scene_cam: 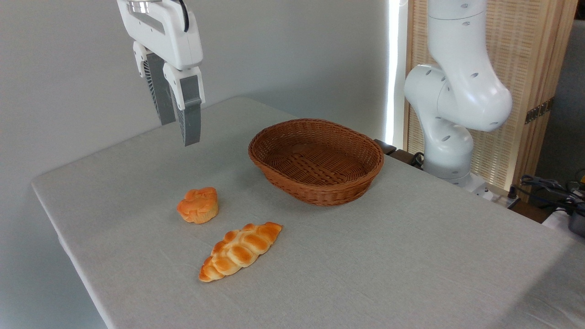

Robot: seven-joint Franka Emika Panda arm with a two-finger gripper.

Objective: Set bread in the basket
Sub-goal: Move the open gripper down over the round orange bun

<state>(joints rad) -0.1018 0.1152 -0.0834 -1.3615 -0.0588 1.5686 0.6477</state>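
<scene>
A grey cloth-covered tabletop [411, 256] fills most of the view. At its right edge stands the white robot arm [457, 91], its base by a slatted wooden panel [525, 68]. The oval brown wicker basket [316, 192] sits near the middle of the tabletop with nothing in it. A long braided golden loaf [241, 251] lies in front, a little left of the basket. Just behind and left of the loaf rests the small knotted bun [198, 205], apart from both. High above the bun, at upper left, hangs the gripper [180, 128], its grey jaws fully open, holding nothing.
</scene>
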